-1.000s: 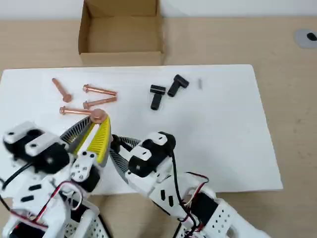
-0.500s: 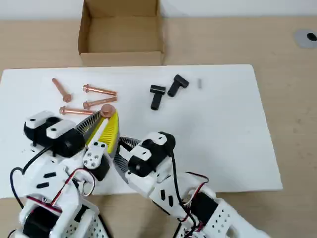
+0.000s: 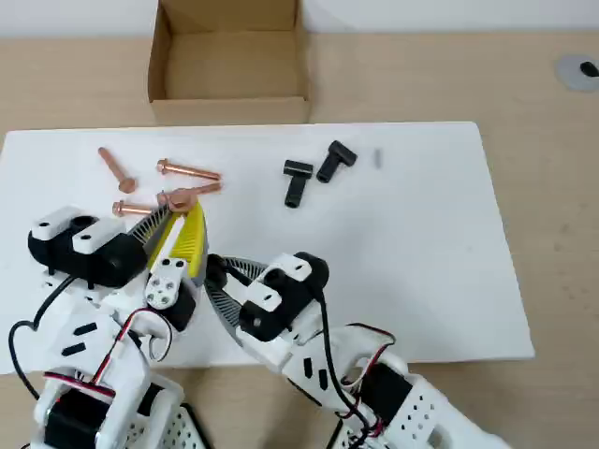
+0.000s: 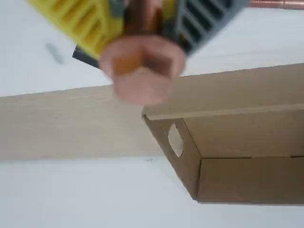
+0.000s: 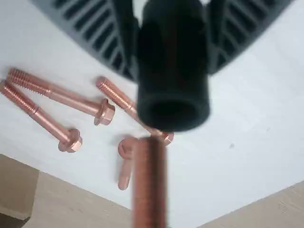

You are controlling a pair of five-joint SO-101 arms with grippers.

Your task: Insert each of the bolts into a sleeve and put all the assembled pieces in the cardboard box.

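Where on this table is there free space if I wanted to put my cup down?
The white sheet's right half, beyond the two black sleeves, is bare, as is the table right of the box. The left is crowded: loose bolts, with the left gripper and right gripper close together.

A robotics lab bench, set up on an office-type desk

The setting read as a test station rather than a home: a pale wood-grain desk (image 3: 547,234) with a grey round cable port (image 3: 577,71) at its far corner carried a plain white work sheet (image 3: 421,262). On it stood 2 small white robot arms, the left arm (image 3: 84,313) and the right arm (image 3: 314,360), with bare red and black wiring (image 3: 126,348) looping over their joints. Copper bolts (image 3: 187,170) and black sleeves (image 3: 297,181) were laid out as trial parts, and an open cardboard box (image 3: 229,110) sat behind the sheet
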